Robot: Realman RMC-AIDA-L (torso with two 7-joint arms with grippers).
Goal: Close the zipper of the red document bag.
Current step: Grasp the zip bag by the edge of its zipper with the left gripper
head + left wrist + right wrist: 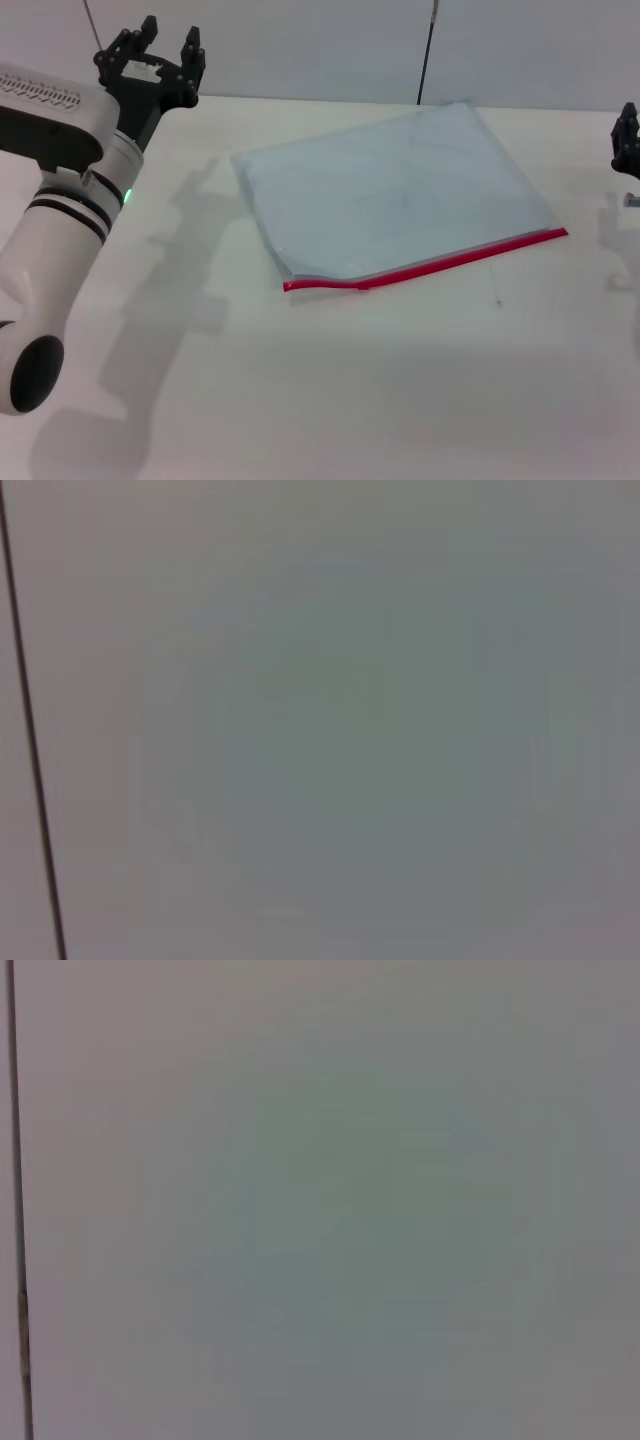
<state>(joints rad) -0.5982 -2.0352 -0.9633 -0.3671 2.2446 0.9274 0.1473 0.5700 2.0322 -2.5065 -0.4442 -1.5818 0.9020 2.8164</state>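
Note:
The red document bag [395, 185], a flat translucent blue-grey pouch, lies on the white table [330, 400] in the head view, turned at an angle. Its zipper [470, 257] is a bright red strip along the near long edge. A small bump that may be the slider [362, 285] sits toward the strip's left end, and left of it the top layer bows up slightly. My left gripper [170, 35] is raised at the far left, well away from the bag, open and empty. My right gripper [627, 135] shows only partly at the right edge, apart from the bag.
A pale wall [300, 40] stands behind the table's far edge, with a thin dark vertical line [427, 50] on it. Both wrist views show only blank grey surface with a dark line [30, 730] at one side.

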